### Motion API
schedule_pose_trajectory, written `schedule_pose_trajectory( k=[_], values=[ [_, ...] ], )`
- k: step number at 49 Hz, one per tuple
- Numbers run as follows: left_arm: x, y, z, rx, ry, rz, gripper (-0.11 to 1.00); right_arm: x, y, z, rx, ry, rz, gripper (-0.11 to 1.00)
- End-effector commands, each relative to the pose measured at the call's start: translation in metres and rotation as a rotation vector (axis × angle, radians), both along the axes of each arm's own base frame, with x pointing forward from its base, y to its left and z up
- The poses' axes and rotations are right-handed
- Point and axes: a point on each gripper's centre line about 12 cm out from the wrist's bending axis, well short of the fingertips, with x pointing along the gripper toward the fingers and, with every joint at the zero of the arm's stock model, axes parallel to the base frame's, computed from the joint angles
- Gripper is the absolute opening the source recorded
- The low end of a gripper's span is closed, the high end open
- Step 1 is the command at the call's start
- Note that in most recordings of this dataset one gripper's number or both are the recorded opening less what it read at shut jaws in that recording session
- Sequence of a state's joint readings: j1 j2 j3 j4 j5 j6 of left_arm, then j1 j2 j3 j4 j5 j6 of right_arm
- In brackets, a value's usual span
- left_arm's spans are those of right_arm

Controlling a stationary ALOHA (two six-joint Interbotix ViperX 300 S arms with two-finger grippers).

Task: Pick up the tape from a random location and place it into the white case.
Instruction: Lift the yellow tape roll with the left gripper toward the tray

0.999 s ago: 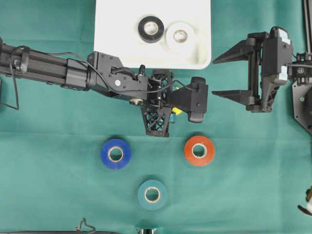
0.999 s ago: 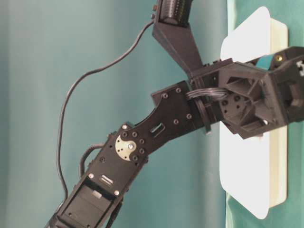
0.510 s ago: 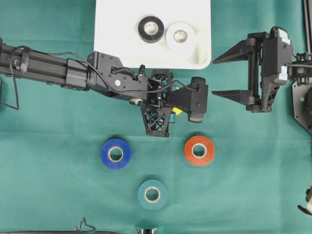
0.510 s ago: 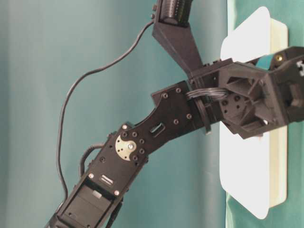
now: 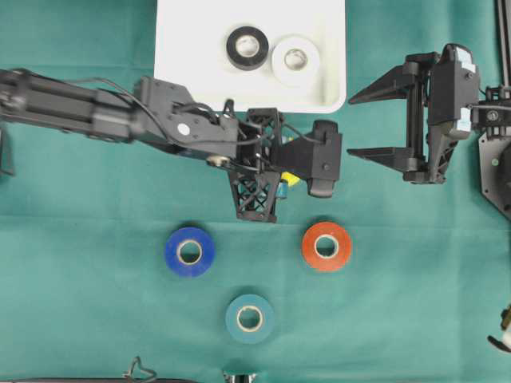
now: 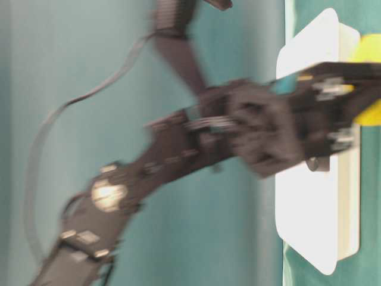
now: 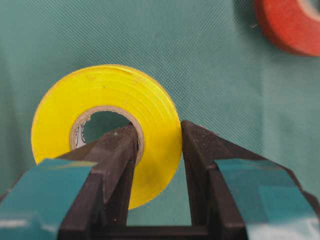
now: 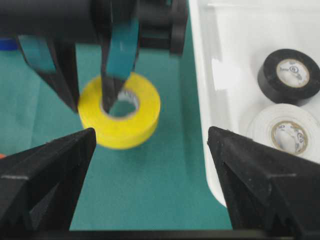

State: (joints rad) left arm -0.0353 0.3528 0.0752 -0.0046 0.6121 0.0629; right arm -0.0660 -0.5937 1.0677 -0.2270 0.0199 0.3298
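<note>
A yellow tape roll [image 7: 105, 130] is pinched through its wall by the left gripper [image 7: 157, 145], raised above the green worktop [image 5: 96, 311] just below the white case [image 5: 184, 80]. The right gripper [image 5: 383, 120] is held wide, empty.

no readable text anywhere. the glossy black tape roll [image 8: 288, 74] and the white tape roll [image 8: 286, 132] in the shallow white plastic case [image 8: 210, 100] carry small dark print on their inner cardboard core labels, too small and blurred to read. the inner core of the yellow tape roll [image 7: 145, 110] shows a faint dark mark, illegible too.
</note>
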Motion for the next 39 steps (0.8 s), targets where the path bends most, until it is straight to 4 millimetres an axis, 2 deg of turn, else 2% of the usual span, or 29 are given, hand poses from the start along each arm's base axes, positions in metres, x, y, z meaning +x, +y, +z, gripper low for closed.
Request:
schedule_pose_trajectory(
  k=[1, 13, 28, 39],
  values=[
    [-0.003, 0.004, 0.048, -0.002, -0.086, 0.006, 0.23, 0.004, 0.000, 0.008, -0.004, -0.026, 0.003, 0.89],
    [-0.023, 0.007, 0.107, -0.002, -0.141, 0.008, 0.23, 0.003, 0.000, 0.008, -0.004, -0.026, 0.002, 0.89],
    [-0.041, 0.007, 0.166, -0.001, -0.180, 0.007, 0.23, 0.004, 0.000, 0.008, -0.004, -0.024, 0.002, 0.89],
    [-0.052, 0.008, 0.194, 0.002, -0.198, 0.006, 0.23, 0.003, 0.000, 0.008, -0.004, -0.024, 0.002, 0.89]
  ],
)
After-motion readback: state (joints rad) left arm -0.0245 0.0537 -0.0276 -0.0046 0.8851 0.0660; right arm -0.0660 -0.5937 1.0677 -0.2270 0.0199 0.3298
